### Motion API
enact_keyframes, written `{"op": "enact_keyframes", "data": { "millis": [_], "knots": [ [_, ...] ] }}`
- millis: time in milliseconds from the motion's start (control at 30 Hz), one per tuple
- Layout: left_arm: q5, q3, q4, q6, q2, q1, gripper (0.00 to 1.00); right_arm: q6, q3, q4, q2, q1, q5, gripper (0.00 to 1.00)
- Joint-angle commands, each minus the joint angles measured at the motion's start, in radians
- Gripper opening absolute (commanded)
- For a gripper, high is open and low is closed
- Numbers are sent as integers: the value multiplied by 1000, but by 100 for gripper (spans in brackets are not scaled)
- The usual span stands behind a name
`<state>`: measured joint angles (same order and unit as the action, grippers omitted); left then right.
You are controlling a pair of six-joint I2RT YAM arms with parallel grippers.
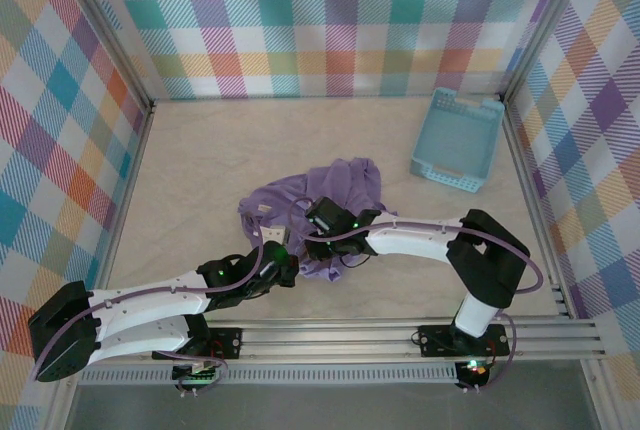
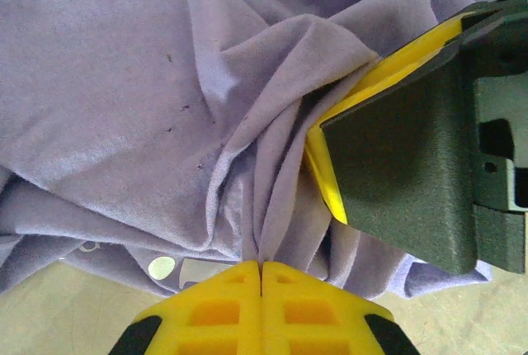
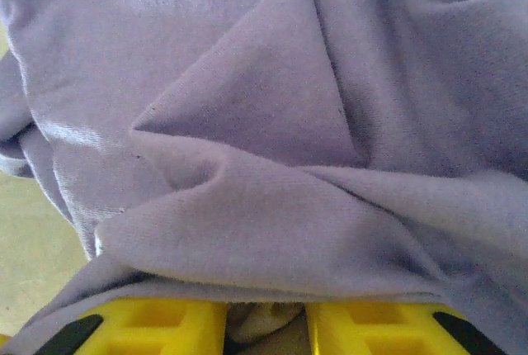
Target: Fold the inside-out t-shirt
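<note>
lavender t-shirt [image 1: 345, 188], blue basket [image 1: 447, 178], plaid walls [image 1: 340, 20]

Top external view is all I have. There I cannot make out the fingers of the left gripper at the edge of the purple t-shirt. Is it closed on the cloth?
Observer: Yes. In the left wrist view the left gripper is shut, its yellow tips pinching a fold of the t-shirt near the cloth's edge.
Operator: And the right gripper?
Observer: In its own wrist view the right gripper has its fingers apart, with cloth draped over them and bunched in the gap. Whether it really grips, I cannot tell.
</note>
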<state>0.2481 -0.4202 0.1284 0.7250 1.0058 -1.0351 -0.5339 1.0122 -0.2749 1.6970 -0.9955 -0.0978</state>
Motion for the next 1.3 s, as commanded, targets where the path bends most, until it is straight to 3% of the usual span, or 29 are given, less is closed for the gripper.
{"op": "enact_keyframes", "data": {
  "millis": [0, 233, 400, 533, 633, 767, 867, 1100, 1267],
  "knots": [
    [13, 7, 2, 0, -9, 10, 0, 12, 30, -18, 12, 5, -9, 28],
    [41, -26, 33, -4, 14, 10, 0, 20, 1, -48, -78, -5, -8, 9],
    [38, -74, 37, -34, 18, 34, 12, 4, -58, -73, -187, -19, -22, 3],
    [18, -133, 57, -94, -7, 76, 27, -25, -132, -76, -278, -26, -26, 3],
    [-40, -197, 42, -167, 0, 136, 47, -44, -185, -58, -329, -39, -13, 3],
    [-163, -343, 61, -243, 187, 218, 70, -56, -234, -35, -370, -63, -15, 4],
    [-135, -484, 159, -276, 390, 219, 80, -76, -268, -26, -391, -75, -21, 4],
    [-155, -693, 269, -286, 728, 228, 84, -114, -326, -43, -430, -84, -56, 5],
    [-76, -783, 344, -249, 907, 247, 64, -118, -343, -54, -432, -84, -70, 6]
  ]
}}
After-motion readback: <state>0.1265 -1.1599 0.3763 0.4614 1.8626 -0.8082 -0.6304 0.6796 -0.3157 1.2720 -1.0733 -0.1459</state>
